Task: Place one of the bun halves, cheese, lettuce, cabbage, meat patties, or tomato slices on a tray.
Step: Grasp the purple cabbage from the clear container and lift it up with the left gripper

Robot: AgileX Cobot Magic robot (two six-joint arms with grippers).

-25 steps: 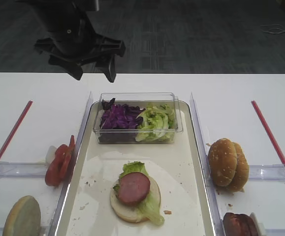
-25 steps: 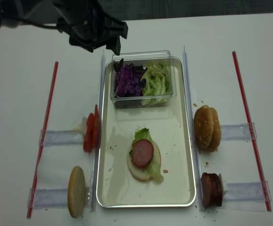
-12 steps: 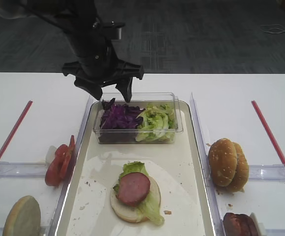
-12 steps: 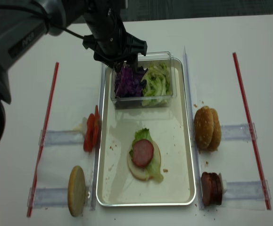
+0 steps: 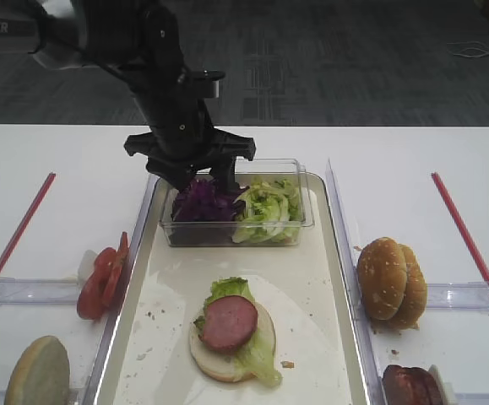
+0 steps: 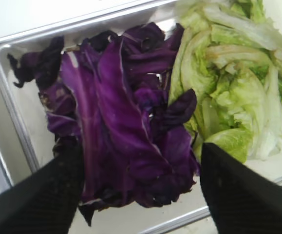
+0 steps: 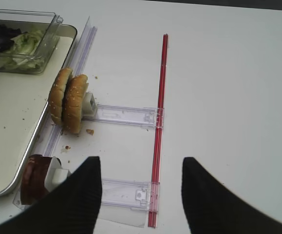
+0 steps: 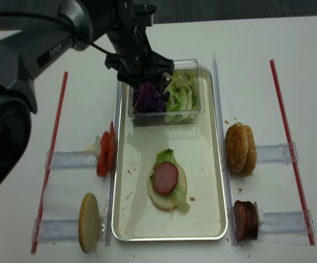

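My left gripper (image 5: 203, 175) hangs low over the clear box (image 5: 236, 234) at the far end of the tray (image 5: 307, 270). It is open, and its jaws straddle the purple cabbage (image 6: 126, 122) with the lettuce (image 6: 233, 92) just to the right. On the tray lies a bun half (image 5: 219, 364) topped with lettuce and a meat patty (image 5: 227, 323). Tomato slices (image 5: 102, 278) and another bun half (image 5: 38, 373) stand left of the tray. Two bun halves (image 7: 68, 100) and stacked patties (image 7: 33, 178) stand to its right. Open and empty, my right gripper (image 7: 141, 195) hovers over bare table. No cheese shows.
Red strips (image 5: 470, 240) (image 5: 16, 236) mark both outer sides of the table. Clear plastic holders (image 7: 126, 116) lie beside the tray and carry the food stacks. Clear rails (image 5: 339, 236) run along the tray's long sides. Crumbs dot the tray.
My left arm came forward, to the right and down, from behind the tray's far left corner to just over the cabbage in the box. Its jaws narrowed a little. Nothing else moved.
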